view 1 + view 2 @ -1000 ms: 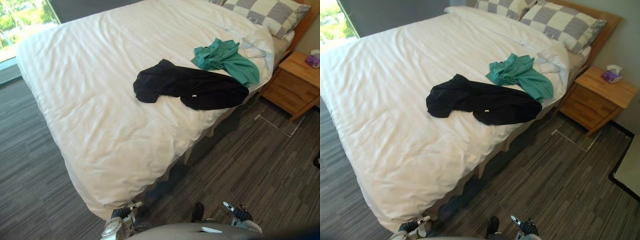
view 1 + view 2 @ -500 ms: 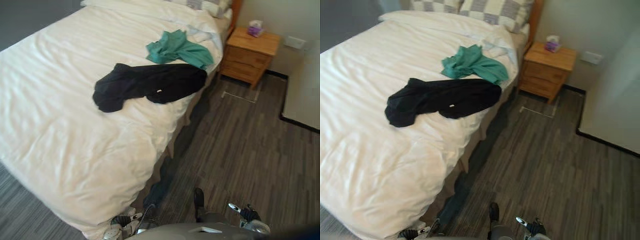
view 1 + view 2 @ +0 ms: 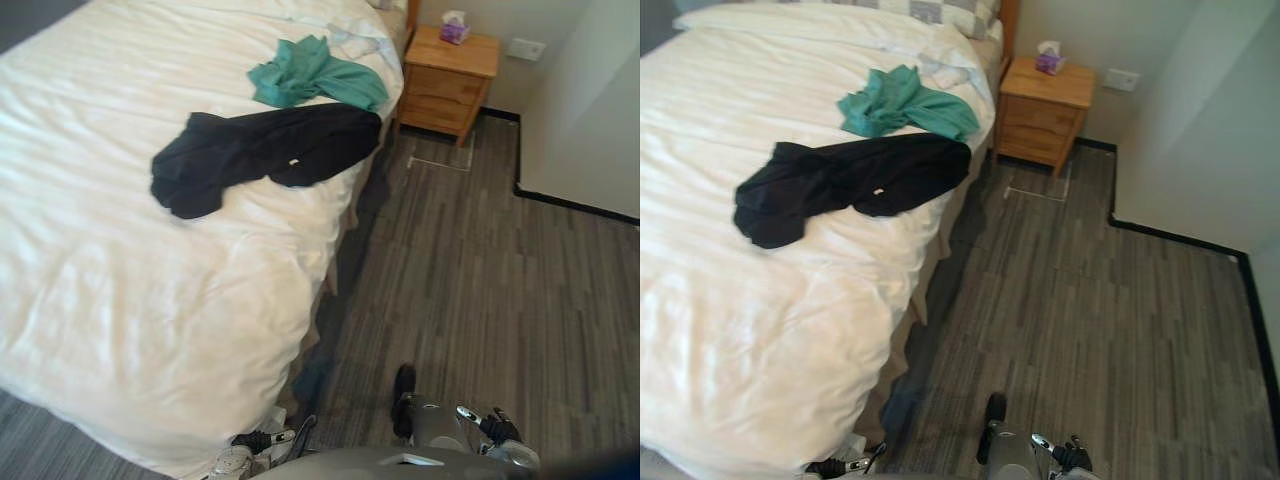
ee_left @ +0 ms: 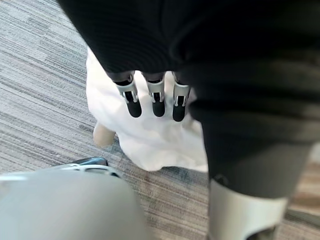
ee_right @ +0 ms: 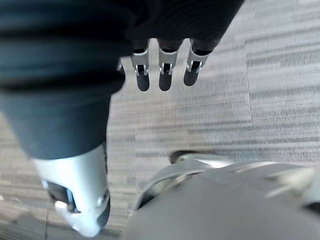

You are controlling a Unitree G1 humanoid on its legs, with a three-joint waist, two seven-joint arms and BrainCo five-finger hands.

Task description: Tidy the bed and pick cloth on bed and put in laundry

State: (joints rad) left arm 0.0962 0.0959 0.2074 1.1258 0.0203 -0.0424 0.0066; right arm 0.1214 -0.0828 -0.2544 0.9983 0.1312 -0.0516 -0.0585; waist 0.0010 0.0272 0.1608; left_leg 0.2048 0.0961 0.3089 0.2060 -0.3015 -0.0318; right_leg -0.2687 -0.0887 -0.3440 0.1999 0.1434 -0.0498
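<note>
Down low, the left hand point(image 4: 158, 102) hangs with its fingers straight and loose, holding nothing. Just past the fingertips is the white corner of the bed point(image 4: 150, 145), where the cover droops toward the floor point(image 4: 45, 75) next to a pale bed leg point(image 4: 103, 135). The right hand point(image 5: 165, 75) is also slack and empty, its fingers straight over bare floor, well apart from the bed. From the head views, the left hand sits by the bed's foot corner and the right hand is off to the side of the bed.

The black cloth point(image 3: 260, 155) lies stretched across the bed, well apart from both hands. One end is bunched toward the bed's middle and the other reaches the bed's side edge. The green cloth point(image 3: 310, 80) lies crumpled on the bed farther toward its head, close to the same edge. It meets the black cloth or lies just beside it; which of the two cannot be told. The cover is creased and rumpled, most of all toward the bed's foot. A checked pillow point(image 3: 950, 12) shows at the head of the bed, with a fold of white sheet turned back beside the green cloth.

A wooden nightstand point(image 3: 445, 85) stands just beside the bed's head, with a tissue box point(image 3: 454, 27) on top. A wall socket point(image 3: 525, 48) is on the wall beyond it.
</note>
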